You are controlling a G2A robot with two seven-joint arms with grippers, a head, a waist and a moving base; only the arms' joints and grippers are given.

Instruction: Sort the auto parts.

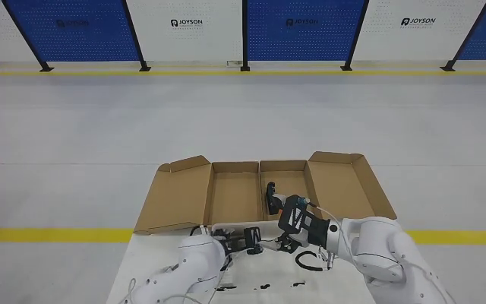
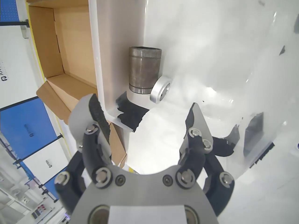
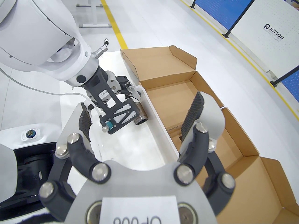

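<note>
A metal cylinder [image 2: 144, 69] and silver disc [image 2: 160, 89] are seen in the white tray [image 2: 93, 36] beside the cardboard box [image 1: 235, 197] (sorting judged largely undone). The left tool [image 2: 143, 103] and right tool [image 3: 140, 101] are spread apart, empty.

A bright industrial hall: blue and white partition panels [image 1: 304, 30] stand along a pale floor [image 1: 228, 121] marked with a yellow line [image 1: 61, 235], near a white table [image 1: 262, 271] bearing an open cardboard box [image 1: 235, 199].
</note>
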